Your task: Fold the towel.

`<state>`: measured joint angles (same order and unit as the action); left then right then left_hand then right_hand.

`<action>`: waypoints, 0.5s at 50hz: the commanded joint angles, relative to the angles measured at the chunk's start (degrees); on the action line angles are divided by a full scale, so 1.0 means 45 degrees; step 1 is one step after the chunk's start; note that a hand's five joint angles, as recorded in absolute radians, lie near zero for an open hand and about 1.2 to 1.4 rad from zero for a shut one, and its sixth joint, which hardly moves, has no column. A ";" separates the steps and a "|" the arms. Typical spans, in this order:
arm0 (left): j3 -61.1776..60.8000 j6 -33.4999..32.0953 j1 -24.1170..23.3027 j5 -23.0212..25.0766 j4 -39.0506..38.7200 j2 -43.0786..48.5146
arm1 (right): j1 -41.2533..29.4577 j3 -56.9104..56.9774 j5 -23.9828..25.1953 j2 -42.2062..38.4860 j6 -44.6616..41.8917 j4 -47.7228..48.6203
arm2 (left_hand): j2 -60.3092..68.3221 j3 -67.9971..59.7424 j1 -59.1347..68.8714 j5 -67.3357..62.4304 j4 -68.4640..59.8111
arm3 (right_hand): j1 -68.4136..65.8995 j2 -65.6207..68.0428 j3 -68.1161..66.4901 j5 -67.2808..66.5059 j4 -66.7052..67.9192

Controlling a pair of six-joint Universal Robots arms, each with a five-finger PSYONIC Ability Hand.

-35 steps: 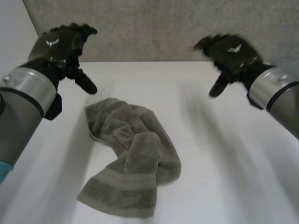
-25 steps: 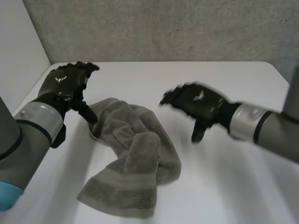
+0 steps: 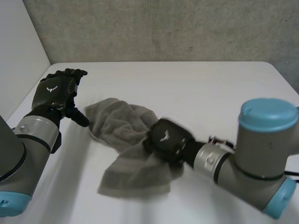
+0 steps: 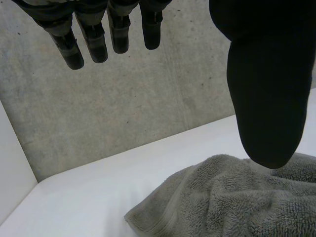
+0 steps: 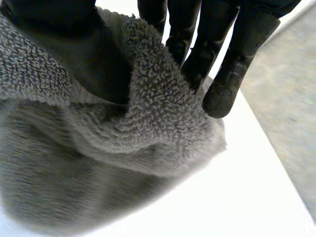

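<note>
Crumpled grey terry towel (image 3: 122, 122) on desk (image 3: 201, 91), pinched mid-fold by right hand (image 3: 168, 139); left hand (image 3: 55, 92) fingers (image 4: 93, 42) spread, beside corner.

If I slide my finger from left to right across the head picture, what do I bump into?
Left hand → towel → right hand, pinching the towel's right side → right arm.

My head camera sits behind and between the arms (image 3: 32, 135), looking down over the worktop (image 3: 196, 88) to the far wall (image 3: 163, 28). My left wrist camera looks past the left robot hand (image 4: 266, 98) at that wall; the right one sits tight against the towel (image 5: 148, 133). All three share the towel.
</note>
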<state>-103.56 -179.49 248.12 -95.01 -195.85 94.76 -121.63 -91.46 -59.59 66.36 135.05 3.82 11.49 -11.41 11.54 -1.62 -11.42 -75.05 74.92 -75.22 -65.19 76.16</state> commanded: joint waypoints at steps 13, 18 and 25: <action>0.0199 -0.0443 -0.0469 0.0156 -0.0129 0.0659 | 0.6540 0.1945 -0.0293 -0.0255 0.0556 -0.1025 | 0.0500 -0.0519 0.0491 -0.0473 -0.0516 | -0.1100 0.1129 -0.1063 -0.1068 0.0854; 0.0492 -0.1048 -0.0996 0.0136 -0.0519 0.1460 | 0.6891 0.2550 -0.0547 -0.1250 0.1589 -0.1045 | 0.0500 -0.0520 0.0491 -0.0474 -0.0517 | 0.8240 -0.8211 0.8277 0.8272 -0.8486; 0.0962 -0.2339 -0.1974 0.0136 -0.1047 0.2752 | 0.6853 0.2414 -0.0645 -0.1136 0.1922 -0.1025 | 0.0986 -0.1006 0.0977 -0.0959 -0.1003 | 1.4455 -1.4427 1.4493 1.4487 -1.4701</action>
<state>-101.00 -185.26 242.81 -94.38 -198.55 102.48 -90.39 -80.09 -62.25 60.91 142.10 -0.85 12.56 -12.56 12.56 -2.53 -12.55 -18.68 18.15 -18.61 -7.46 19.44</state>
